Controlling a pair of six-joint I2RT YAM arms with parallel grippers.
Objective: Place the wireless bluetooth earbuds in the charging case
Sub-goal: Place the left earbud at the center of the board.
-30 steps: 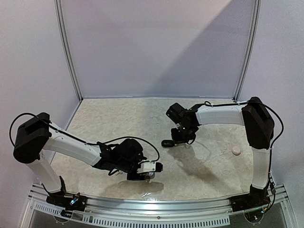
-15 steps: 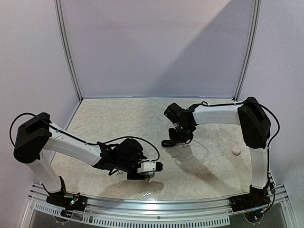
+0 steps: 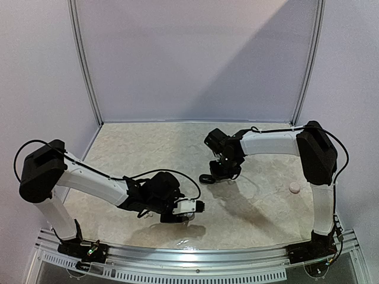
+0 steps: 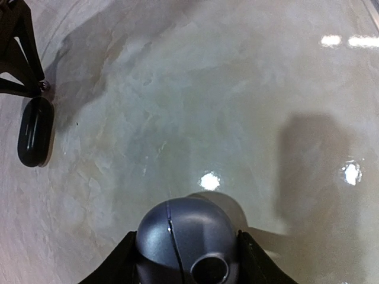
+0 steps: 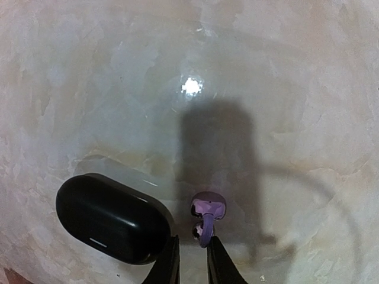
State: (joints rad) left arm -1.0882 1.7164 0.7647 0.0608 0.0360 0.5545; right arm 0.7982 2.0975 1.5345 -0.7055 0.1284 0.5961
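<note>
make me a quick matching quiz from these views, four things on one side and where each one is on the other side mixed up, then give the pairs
Things
1. black oval case
2. small lilac earbud
3. grey rounded case
4. small pale pink round object

Places
A. held in the left gripper
B. alone on the table, over on the right arm's side
C. lying on the table just beside the right gripper
D. between the right gripper's fingertips

Pairs: 1-C; 2-D; 3-A; 4-B
</note>
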